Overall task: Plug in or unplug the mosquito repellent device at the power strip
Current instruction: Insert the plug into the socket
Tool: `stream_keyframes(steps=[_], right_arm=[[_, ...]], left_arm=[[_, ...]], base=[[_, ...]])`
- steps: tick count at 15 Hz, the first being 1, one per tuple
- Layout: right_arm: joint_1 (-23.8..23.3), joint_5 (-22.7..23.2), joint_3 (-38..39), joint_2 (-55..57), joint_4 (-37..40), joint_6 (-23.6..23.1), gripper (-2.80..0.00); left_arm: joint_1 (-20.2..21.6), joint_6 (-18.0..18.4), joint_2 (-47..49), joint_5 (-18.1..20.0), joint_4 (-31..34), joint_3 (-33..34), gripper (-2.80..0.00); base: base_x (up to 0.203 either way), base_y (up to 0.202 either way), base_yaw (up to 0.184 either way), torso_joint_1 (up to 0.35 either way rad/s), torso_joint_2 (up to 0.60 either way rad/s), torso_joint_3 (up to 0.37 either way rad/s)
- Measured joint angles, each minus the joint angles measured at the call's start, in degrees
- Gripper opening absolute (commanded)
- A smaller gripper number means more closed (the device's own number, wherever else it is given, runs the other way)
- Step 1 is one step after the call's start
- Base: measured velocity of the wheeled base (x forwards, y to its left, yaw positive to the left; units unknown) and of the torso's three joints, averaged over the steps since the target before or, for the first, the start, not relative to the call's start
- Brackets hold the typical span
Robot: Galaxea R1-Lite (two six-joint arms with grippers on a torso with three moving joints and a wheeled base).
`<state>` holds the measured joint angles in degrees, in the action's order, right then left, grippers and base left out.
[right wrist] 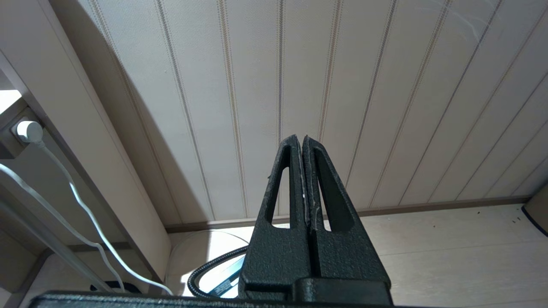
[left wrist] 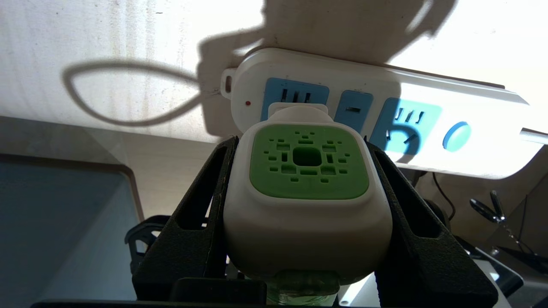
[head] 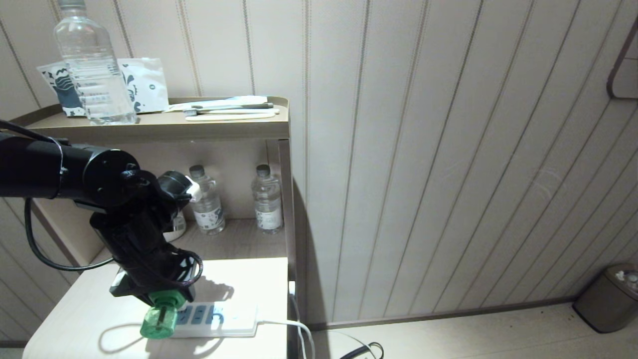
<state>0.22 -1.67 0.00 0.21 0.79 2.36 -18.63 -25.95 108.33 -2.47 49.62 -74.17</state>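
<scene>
A: Where do we have the mosquito repellent device (left wrist: 306, 201)?

B: Our left gripper (left wrist: 306, 188) pinches its white body, 1 black finger (left wrist: 201, 214) pressed against each side. The green vented face looks up at our wrist camera, and the green bottle end points toward us over the table (head: 75, 309). The device's far end sits against the end socket of the power strip (left wrist: 385, 124), next to the small red light; we cannot tell whether the prongs are seated.

A: And the strip itself?

B: It lies flat near the table's front edge, blue sockets facing up, with its white cord (head: 294, 326) running off the right end and down the table's side.

A: What crowds us?

B: The device's green bottle hides the strip's left end in the head view. Behind the table, 2 small water bottles (head: 266, 199) stand in the open shelf, well apart from the strip. On the shelf top stand a large water bottle (head: 92, 65), a printed packet (head: 147, 82) and toothbrushes (head: 229, 110). A bin (head: 608, 299) stands on the floor far right.

A: Our right gripper (right wrist: 303, 139)?

B: Fingers pressed together, holding nothing, facing the panelled wall (right wrist: 342, 85).
</scene>
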Motion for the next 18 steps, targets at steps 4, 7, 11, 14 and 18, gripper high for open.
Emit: stream_keyframes(steps=[4, 7, 11, 14, 18], right_arm=[[0.0, 0.0, 0.0, 0.0, 0.0, 0.0, -2.8], [0.0, 0.0, 0.0, 0.0, 0.0, 0.0, -2.8], [0.0, 0.0, 0.0, 0.0, 0.0, 0.0, -2.8], [0.0, 0.0, 0.0, 0.0, 0.0, 0.0, -2.8], [0.0, 0.0, 0.0, 0.0, 0.0, 0.0, -2.8]], left_arm=[[0.0, -0.1, 0.3, 0.5, -0.3, 0.3, -2.8], [0.0, -0.1, 0.5, 0.3, -1.2, 1.0, -2.8], [0.3, 0.2, 0.4, 0.0, -1.4, 1.6, -2.8], [0.6, 0.4, 0.1, 0.0, -1.4, 1.7, -2.8], [0.8, 0.3, 0.1, -0.1, -1.3, 0.9, -2.8]], base=[[0.0, 0.0, 0.0, 0.0, 0.0, 0.0], [0.0, 0.0, 0.0, 0.0, 0.0, 0.0], [0.0, 0.0, 0.0, 0.0, 0.0, 0.0], [0.0, 0.0, 0.0, 0.0, 0.0, 0.0], [0.0, 0.0, 0.0, 0.0, 0.0, 0.0]])
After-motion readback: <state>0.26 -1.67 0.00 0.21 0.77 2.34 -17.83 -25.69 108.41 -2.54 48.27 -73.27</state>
